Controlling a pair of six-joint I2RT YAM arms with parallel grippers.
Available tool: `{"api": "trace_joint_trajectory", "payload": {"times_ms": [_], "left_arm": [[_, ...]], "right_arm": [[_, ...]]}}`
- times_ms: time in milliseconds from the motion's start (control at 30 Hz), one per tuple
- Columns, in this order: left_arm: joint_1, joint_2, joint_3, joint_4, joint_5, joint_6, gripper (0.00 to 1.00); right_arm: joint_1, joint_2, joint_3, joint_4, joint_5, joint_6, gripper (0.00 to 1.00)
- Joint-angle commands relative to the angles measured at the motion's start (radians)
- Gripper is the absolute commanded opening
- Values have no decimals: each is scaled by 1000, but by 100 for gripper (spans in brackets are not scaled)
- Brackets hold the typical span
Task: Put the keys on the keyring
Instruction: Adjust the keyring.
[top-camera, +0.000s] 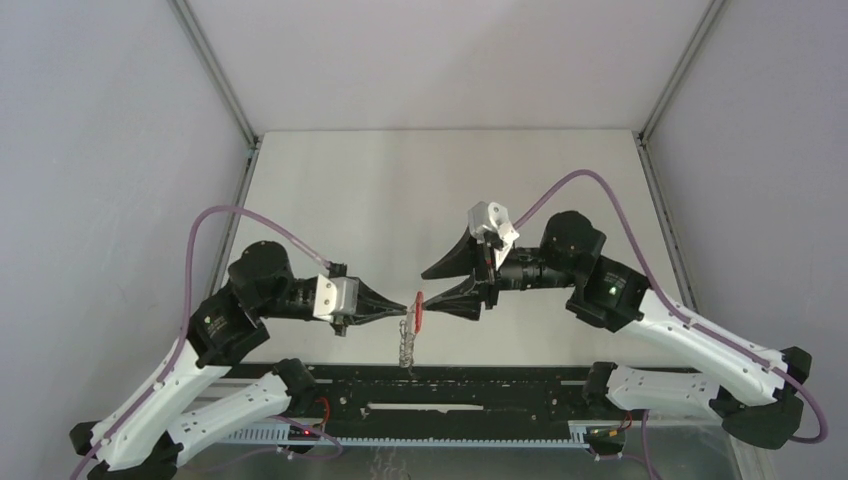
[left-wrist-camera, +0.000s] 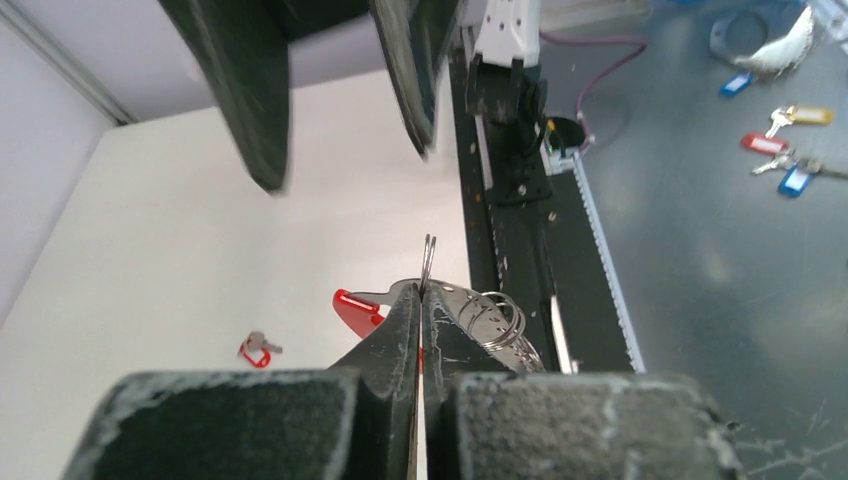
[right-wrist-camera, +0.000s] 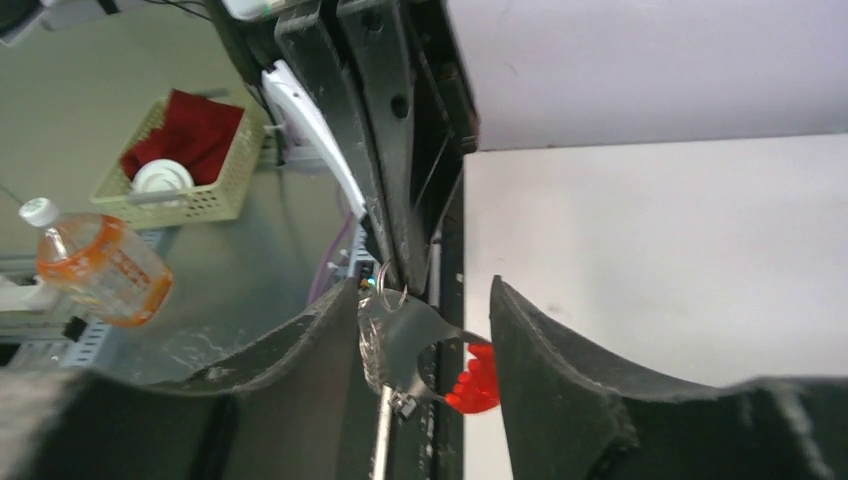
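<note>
Left gripper (left-wrist-camera: 421, 295): clamped shut on keyring (left-wrist-camera: 428, 262) | right gripper (right-wrist-camera: 425, 300): jaws apart, facing left gripper tip to tip | rings (top-camera: 405, 350), red strap (top-camera: 418, 310): dangling just below left gripper's tips

Left gripper (top-camera: 404, 309) is clamped tight on the metal keyring, up off the white tabletop (top-camera: 400, 190). Right gripper (top-camera: 428, 286) stands spread just beside it. Small silvery metal rings (top-camera: 405, 348) dangle below.

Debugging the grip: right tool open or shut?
Open. The right tool shows fingers apart in its wrist view, rings between them.
</note>
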Motion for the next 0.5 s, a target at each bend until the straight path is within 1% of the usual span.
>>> {"api": "trace_joint_trajectory", "payload": {"times_ms": [0, 100, 200, 300, 400, 467], "left_arm": [[6, 33, 52, -144, -62, 191, 0], [6, 62, 90, -184, -104, 220, 0], [5, 81, 112, -202, -134, 229, 0], [6, 84, 114, -202, -153, 225, 0], [5, 86, 117, -198, -154, 200, 0], [5, 81, 115, -191, -150, 193, 0]], "right_arm": [[-15, 44, 197, -361, 49, -188, 61], [5, 112, 304, -527, 119, -267, 61], [58, 171, 379, -637, 190, -341, 60], [86, 213, 419, -672, 215, -380, 55], [103, 231, 427, -664, 222, -394, 49], [111, 241, 435, -658, 218, -402, 46]]}}
